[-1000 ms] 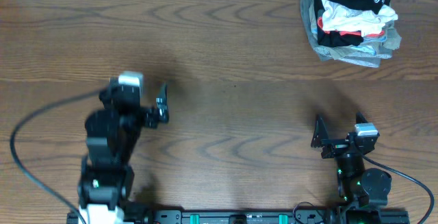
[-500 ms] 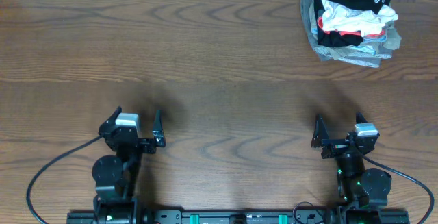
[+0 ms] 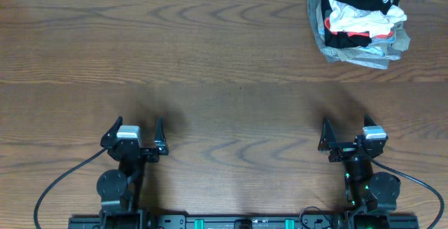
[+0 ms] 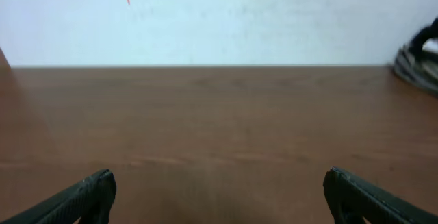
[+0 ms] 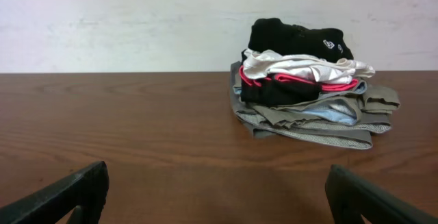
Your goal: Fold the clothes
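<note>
We log left gripper point(image 3: 139, 124) pulled back to lower left edge, jaws wide apart, empty, right gripper point(image 3: 344, 125) unmoved at lower right, equally wide, empty.

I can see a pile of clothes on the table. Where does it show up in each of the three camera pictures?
Overhead: the pile of clothes lies in the top right corner.
Left wrist: only a sliver shows at the right edge; the rest is cut off.
Right wrist: right of centre, in full view.
Shared landmark: the far edge of the table where it meets the white wall; the pile lies close to it.
</note>
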`<action>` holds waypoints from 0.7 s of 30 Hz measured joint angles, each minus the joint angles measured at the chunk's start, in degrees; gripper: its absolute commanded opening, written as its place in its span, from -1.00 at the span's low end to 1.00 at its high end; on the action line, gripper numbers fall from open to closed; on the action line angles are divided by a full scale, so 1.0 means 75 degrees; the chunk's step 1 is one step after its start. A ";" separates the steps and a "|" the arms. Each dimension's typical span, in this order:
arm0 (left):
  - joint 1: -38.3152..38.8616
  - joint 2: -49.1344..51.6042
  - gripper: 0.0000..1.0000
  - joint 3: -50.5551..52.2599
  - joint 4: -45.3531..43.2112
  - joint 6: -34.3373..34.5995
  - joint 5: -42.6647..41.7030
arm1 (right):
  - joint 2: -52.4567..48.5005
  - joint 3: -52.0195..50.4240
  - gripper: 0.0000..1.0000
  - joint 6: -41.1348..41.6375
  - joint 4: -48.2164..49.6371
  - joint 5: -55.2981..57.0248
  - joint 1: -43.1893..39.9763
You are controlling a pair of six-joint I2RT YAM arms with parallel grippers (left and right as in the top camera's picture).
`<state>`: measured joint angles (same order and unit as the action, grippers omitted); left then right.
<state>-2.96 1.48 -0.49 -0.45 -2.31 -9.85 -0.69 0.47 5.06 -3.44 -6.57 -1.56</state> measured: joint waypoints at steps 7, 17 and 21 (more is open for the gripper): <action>0.0000 -0.0114 0.96 -0.0032 0.0134 0.0000 0.0114 | 0.0000 0.0000 0.99 0.0000 0.0003 -0.0003 0.0000; 0.0000 -0.0114 0.96 -0.0038 0.0134 0.0020 0.0117 | 0.0000 0.0000 0.98 0.0000 0.0000 0.0000 0.0000; 0.0000 -0.0114 0.96 -0.0038 0.0134 0.0032 0.0117 | 0.0000 0.0000 0.99 0.0000 0.0000 0.0000 0.0000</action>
<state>-2.96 0.62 -0.78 0.56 -2.07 -8.97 -0.69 0.47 5.06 -3.44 -6.57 -1.56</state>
